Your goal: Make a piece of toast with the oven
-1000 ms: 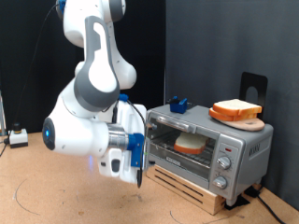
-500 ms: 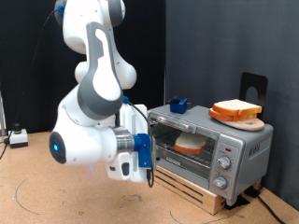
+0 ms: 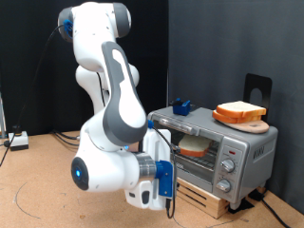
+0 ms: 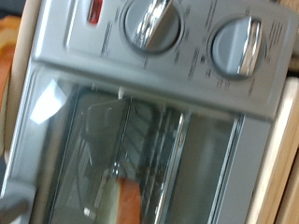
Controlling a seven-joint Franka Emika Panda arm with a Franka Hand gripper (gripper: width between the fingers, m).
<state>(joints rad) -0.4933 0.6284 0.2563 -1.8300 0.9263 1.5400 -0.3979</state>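
The silver oven stands on a wooden crate at the exterior view's right, its glass door shut. Behind the glass, the piece of toast lies on the wire rack; the wrist view shows it too, as the toast on the rack's bars. That view is filled by the oven front, with its two round knobs above the door. My gripper hangs low in front of the door's lower left corner, near the crate. Its fingers do not show in the wrist view.
A tan round board with two stacked bread slices rests on the oven's top, beside a small blue object. The wooden crate sits on a brown table. The arm's bulky white body fills the space left of the oven.
The arm has swung down and towards the exterior view's right over the last second. The gripper now sits lower and closer to the oven's front.
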